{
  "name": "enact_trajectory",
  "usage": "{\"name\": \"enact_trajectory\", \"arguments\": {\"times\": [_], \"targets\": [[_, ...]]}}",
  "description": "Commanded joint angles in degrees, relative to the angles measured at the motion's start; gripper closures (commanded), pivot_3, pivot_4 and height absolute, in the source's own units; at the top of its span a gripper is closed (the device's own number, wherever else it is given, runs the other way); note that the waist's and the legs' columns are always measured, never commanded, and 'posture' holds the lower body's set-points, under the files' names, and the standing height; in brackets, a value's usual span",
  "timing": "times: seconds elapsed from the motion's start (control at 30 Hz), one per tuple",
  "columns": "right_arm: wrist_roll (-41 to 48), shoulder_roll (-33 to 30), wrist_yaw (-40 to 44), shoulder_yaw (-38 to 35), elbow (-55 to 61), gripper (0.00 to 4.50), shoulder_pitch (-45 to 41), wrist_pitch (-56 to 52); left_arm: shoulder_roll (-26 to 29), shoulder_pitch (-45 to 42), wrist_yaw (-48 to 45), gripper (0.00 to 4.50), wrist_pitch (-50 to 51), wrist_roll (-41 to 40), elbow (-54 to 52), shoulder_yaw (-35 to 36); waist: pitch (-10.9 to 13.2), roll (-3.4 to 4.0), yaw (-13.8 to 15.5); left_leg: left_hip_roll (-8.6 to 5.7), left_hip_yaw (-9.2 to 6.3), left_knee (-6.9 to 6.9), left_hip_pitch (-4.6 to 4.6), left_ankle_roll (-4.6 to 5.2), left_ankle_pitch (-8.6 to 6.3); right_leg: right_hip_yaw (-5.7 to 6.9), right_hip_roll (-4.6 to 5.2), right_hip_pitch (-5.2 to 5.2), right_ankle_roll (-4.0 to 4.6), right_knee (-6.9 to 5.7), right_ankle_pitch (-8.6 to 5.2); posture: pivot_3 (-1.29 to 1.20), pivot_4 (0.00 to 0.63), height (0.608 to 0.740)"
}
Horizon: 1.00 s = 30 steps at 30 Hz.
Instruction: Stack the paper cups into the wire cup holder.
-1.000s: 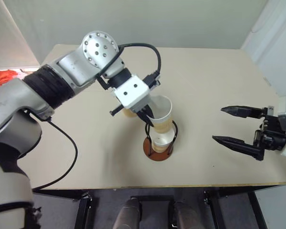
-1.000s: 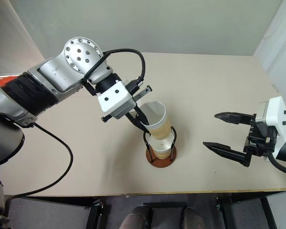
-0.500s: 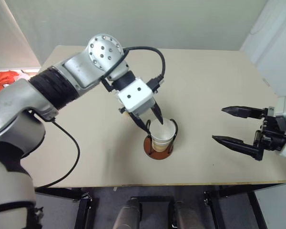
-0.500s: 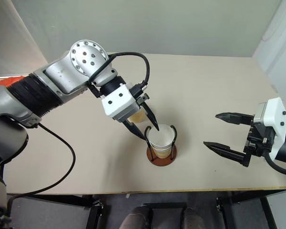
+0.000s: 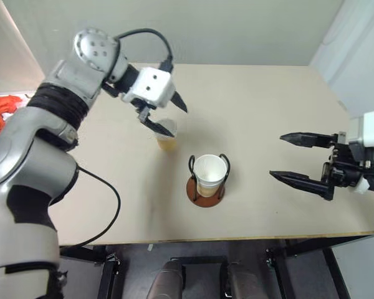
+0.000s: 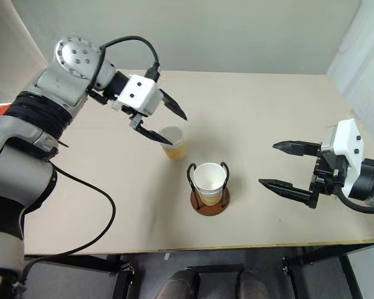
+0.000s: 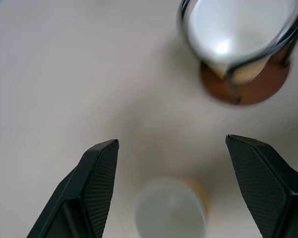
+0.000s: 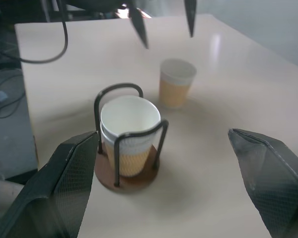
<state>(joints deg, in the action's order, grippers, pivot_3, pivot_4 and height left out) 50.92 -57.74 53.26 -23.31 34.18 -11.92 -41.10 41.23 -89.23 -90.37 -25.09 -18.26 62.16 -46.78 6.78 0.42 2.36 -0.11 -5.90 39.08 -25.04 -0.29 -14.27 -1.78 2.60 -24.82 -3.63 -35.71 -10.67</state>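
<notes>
L gripper [image 5: 165,116] withdrew, hovering over loose cup [image 5: 167,134].

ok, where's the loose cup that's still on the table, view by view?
Left eye view: loose cup upper centre-left, under the left tool.
Right eye view: upper centre, beyond the wire cup holder.
Left wrist view: blurred, low between the tool's fingers.
Right wrist view: upper middle, beyond the holder.
Shared landmark: the wire cup holder with its stacked cups.
</notes>
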Motion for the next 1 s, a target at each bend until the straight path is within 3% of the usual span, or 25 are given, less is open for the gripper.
{"name": "enact_trajectory", "arguments": {"times": [0.03,0.67,0.77,1.0], "targets": [[-0.86,-1.18,1.2,0.15,-0.59,0.09,-1.2,1.57,-2.89,0.41,-1.4,0.75,0.58,4.4,6.12,7.58,0.0,0.0,0.3,-0.02,-0.02,0.01,-0.01,-0.04,0.03,-0.03,0.05,0.01,-0.01,0.02,0.0,0.0,0.15,0.74],[0.93,-2.12,-1.55,-6.41,3.5,0.09,4.11,-1.46,-8.87,5.58,3.7,0.75,3.44,27.06,13.31,17.17,-0.01,-0.03,0.55,-0.22,0.47,-0.03,-0.2,-0.03,0.28,-0.06,0.31,-0.01,-0.41,0.65,0.08,0.0,0.15,0.74],[1.14,-2.15,-2.02,-7.14,4.1,0.09,4.54,-1.92,-9.29,6.09,7.58,1.3,2.8,30.79,13.53,17.17,-0.01,-0.02,0.53,-0.26,0.55,-0.02,-0.18,0.05,0.31,-0.08,0.39,0.0,-0.45,0.64,0.11,0.0,0.15,0.74],[1.12,-2.31,-2.38,-7.7,4.32,0.09,5.21,-2.05,-9.77,5.94,7.59,3.68,2.74,33.47,13.68,20.08,-0.01,-0.02,0.46,-0.26,0.58,0.0,-0.16,0.13,0.35,-0.13,0.46,0.0,-0.49,0.62,0.13,0.0,0.15,0.74]]}}
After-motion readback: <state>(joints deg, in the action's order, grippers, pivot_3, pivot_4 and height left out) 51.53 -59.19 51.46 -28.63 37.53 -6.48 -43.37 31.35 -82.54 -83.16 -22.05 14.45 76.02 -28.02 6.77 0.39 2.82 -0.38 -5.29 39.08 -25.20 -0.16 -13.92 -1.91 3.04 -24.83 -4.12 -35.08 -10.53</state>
